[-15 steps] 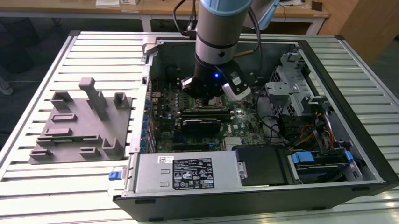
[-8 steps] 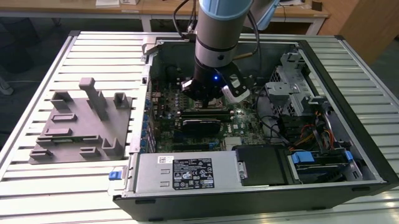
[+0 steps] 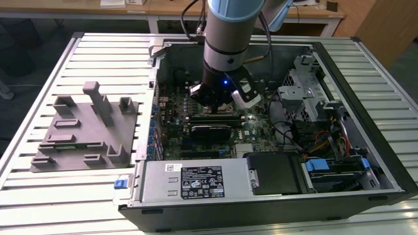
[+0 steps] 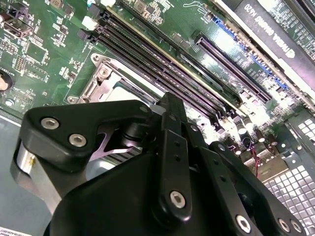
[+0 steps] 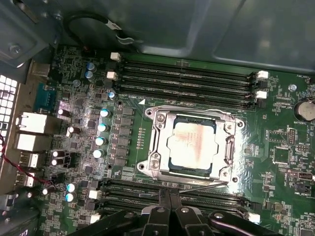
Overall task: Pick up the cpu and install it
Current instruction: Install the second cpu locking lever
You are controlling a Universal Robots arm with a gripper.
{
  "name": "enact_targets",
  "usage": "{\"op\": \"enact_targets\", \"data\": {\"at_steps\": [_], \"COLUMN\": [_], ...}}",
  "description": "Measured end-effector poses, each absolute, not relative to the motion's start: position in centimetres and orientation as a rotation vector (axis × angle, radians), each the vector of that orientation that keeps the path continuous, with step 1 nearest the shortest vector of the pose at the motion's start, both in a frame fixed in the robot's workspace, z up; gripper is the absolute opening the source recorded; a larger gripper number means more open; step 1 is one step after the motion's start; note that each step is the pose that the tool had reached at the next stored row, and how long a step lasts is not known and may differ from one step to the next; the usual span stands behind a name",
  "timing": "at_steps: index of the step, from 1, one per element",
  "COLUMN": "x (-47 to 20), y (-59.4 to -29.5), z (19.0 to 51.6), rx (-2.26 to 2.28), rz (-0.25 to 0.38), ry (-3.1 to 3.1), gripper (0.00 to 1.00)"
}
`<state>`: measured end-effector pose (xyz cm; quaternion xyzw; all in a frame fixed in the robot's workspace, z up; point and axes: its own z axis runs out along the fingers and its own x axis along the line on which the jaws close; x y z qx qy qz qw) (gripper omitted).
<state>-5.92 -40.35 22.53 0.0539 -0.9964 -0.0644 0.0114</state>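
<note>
The cpu [image 5: 192, 146], a flat square chip with a shiny silver top, lies inside the dark socket with its metal frame [image 5: 156, 142] on the green motherboard. In the first wrist view my gripper [image 5: 168, 199] hovers just beside the socket, above the memory slots, with its black fingers pressed together and nothing between them. Seen from the exterior view, the gripper [image 3: 220, 104] reaches down into the open computer case over the board. The second wrist view has the gripper's black linkage [image 4: 172, 162] in front of the socket frame [image 4: 101, 84].
A grey moulded tray [image 3: 85, 132] sits on the slatted table at the exterior view's left, outside the case. Memory slots [image 5: 187, 78] flank the socket. Around it are case walls [image 3: 326, 63], a drive cage [image 3: 307, 88], cables and the power supply [image 3: 196, 178].
</note>
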Motion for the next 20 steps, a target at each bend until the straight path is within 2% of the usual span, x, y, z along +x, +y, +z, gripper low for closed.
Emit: {"op": "enact_targets", "data": {"at_steps": [14, 20], "x": [-6.3, -6.4], "y": [-40.4, -40.4], "z": [21.5, 21.2], "rx": [0.168, 0.168], "rz": [-0.203, -0.24], "ry": [-3.105, -3.103], "gripper": [0.11, 0.11]}}
